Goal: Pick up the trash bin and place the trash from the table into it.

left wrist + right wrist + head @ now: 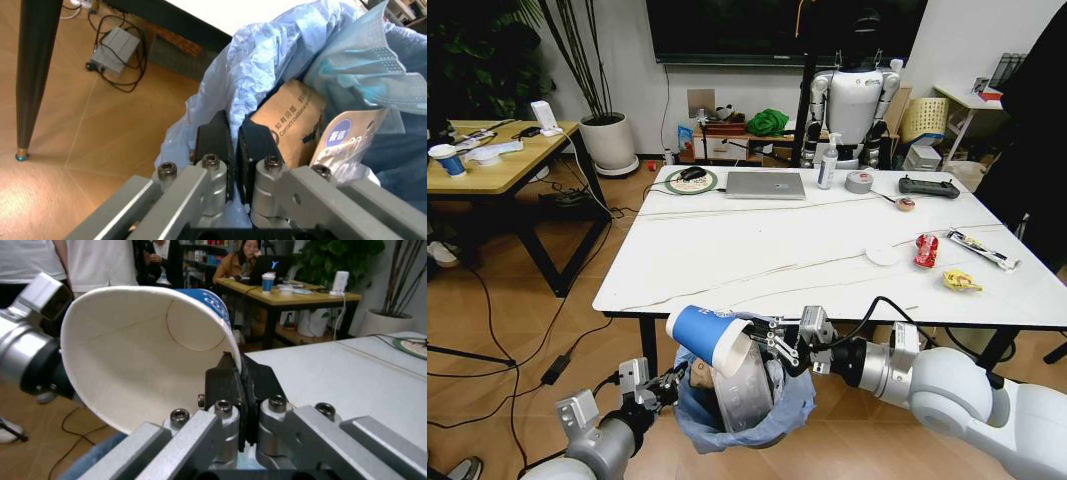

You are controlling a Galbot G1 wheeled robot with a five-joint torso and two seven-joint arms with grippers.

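right claw (772, 343) pinches paper cup (709, 339) rim, cup sideways over trash bin (745, 408); left claw (667, 385) grips its bag.

Wood floor (497, 330), white wall (637, 70), wooden desk (502, 160), potted plant (609, 135).

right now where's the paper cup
In the head view the paper cup is pinched by its rim in the right gripper, tilted on its side just above the trash bin, in front of the table.
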